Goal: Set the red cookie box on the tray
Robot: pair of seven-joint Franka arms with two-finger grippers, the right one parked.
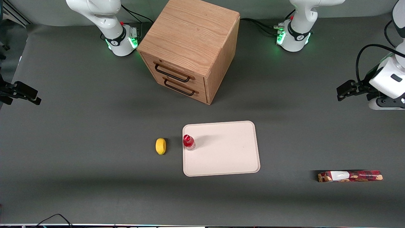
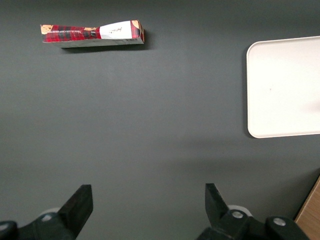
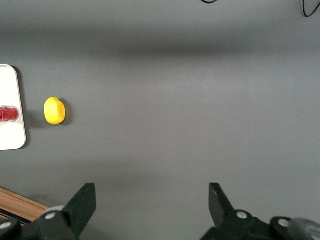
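A dark grey table (image 1: 95,142) is seen spread under both arms, with a wooden drawer cabinet (image 1: 190,47) set at its middle, farther from the front camera than everything else on the surface. Two dark handles are shown on the cabinet's drawer fronts.

In front of the cabinet, the tray (image 1: 224,155) is laid flat on the table, pale cream-pink with rounded corners. A small red-capped bottle (image 1: 189,142) is stood upright on the tray, just inside the edge that faces the parked arm's end. A yellow lemon-like object (image 1: 160,146) is placed on the bare table just beside that same edge, apart from the tray.

The red cookie box (image 1: 350,176) is found lying flat on the table toward the working arm's end, well apart from the tray and slightly nearer to the front camera than the tray's centre. In the left wrist view the box (image 2: 92,34) is shown with its white patch and cookie print facing up, and a corner of the tray (image 2: 270,100) is also caught.

The gripper (image 1: 343,91) is held above the table at the working arm's end, farther from the front camera than the box and touching nothing. Its fingers (image 2: 80,202) are seen spread wide apart, with only bare table between them.
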